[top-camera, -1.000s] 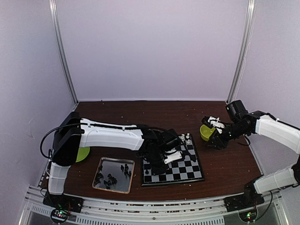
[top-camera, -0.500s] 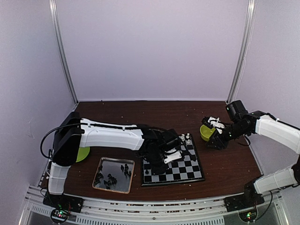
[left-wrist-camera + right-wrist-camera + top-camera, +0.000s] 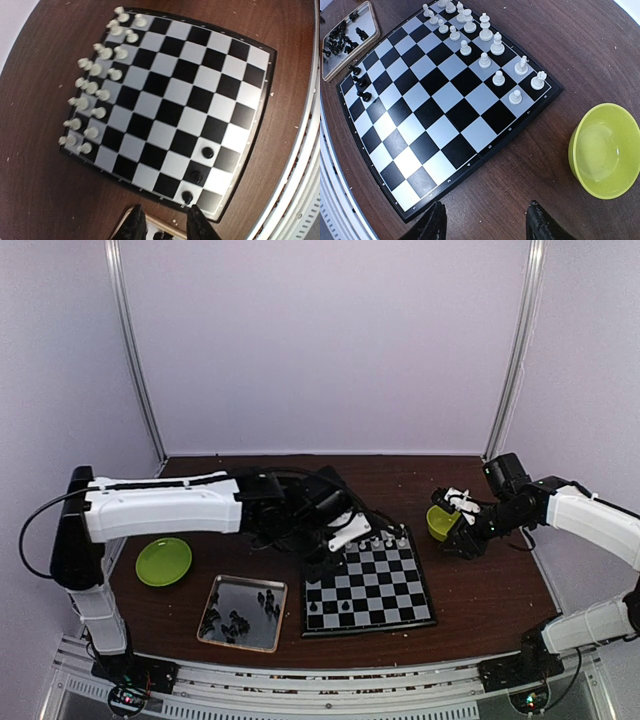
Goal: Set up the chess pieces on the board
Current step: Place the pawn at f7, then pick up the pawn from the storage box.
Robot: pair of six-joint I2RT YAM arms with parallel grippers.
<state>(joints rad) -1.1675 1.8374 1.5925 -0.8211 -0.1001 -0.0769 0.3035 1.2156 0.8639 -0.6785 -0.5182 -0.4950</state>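
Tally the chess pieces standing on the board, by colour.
White chess pieces: 16
Black chess pieces: 3
Total on the board: 19

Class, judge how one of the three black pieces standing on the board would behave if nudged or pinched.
Tiny and glossy, a black piece probably slips from a loose pinch. Upright on a small base, it likely tips if pushed.
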